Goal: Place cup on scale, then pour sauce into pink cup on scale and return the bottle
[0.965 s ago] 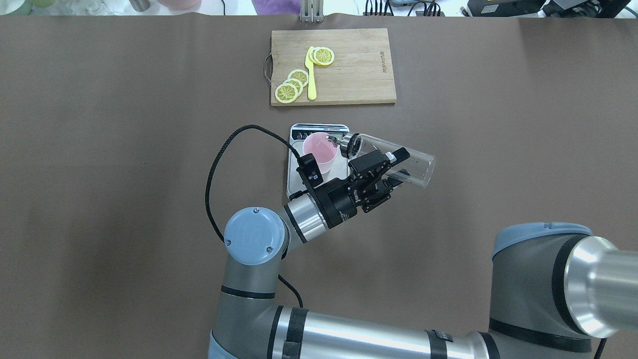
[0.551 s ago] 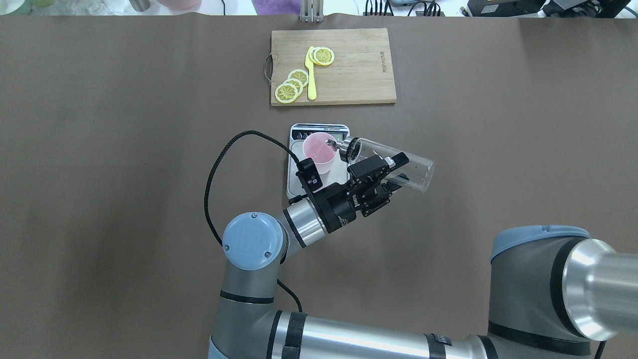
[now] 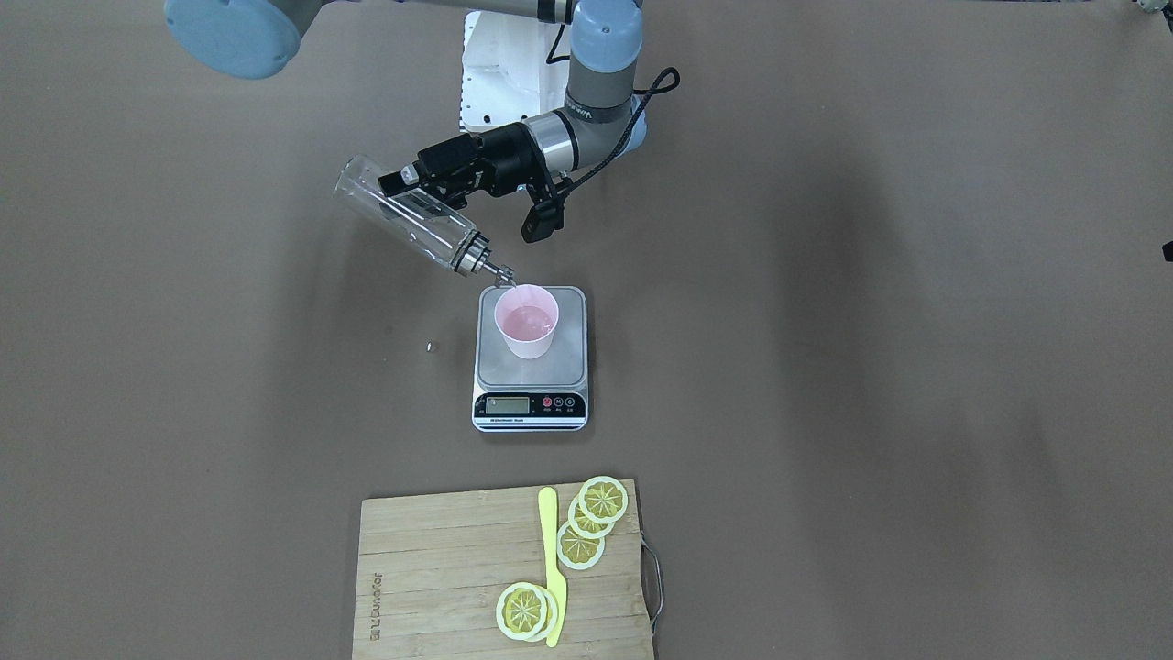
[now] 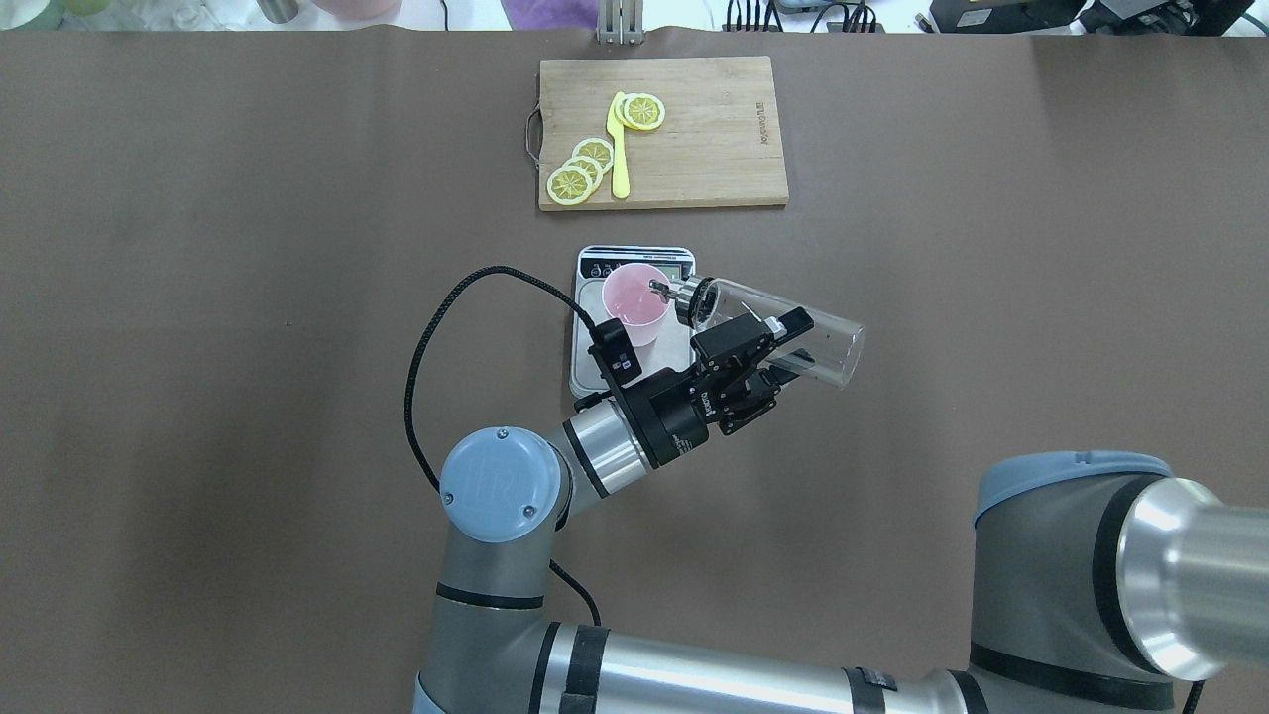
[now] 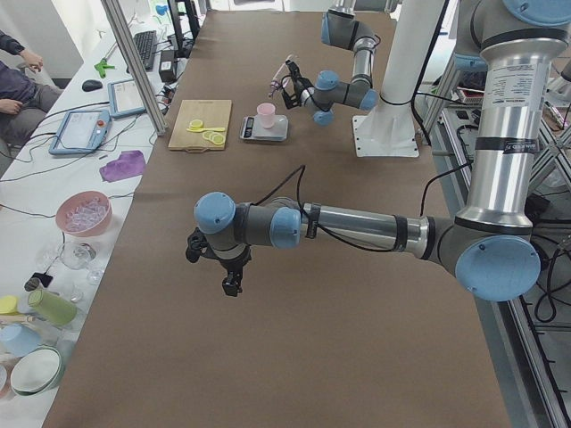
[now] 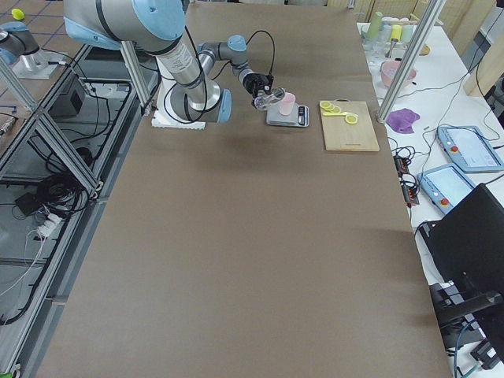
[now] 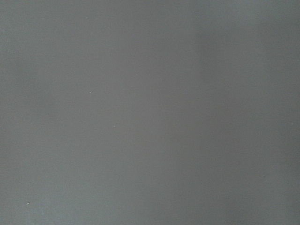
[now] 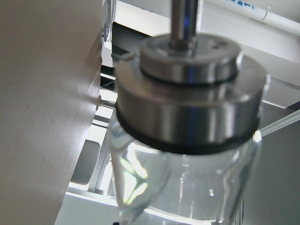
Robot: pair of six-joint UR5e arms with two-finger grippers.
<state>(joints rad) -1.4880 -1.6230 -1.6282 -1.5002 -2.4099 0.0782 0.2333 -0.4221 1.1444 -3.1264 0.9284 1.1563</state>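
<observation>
Your cup (image 3: 525, 323) stands on the scale (image 3: 531, 368), mid-worktop (image 4: 297, 297). The right gripper (image 4: 793, 342) clamps the tilted bottle (image 3: 429, 229), spout over the rim, so pouring looks to be in hand. Next, right the bottle and return it. You cannot tell the left gripper's (image 5: 203, 248) state.

Bottle (image 3: 431, 231) overhangs cup (image 3: 525, 325); room lies between scale (image 3: 531, 371) and board (image 3: 440, 568).

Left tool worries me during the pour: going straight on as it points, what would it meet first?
The left tool seems to point down, so probably the bare brown table first; its wrist view shows nothing else ahead. Its height above it is unclear.
</observation>
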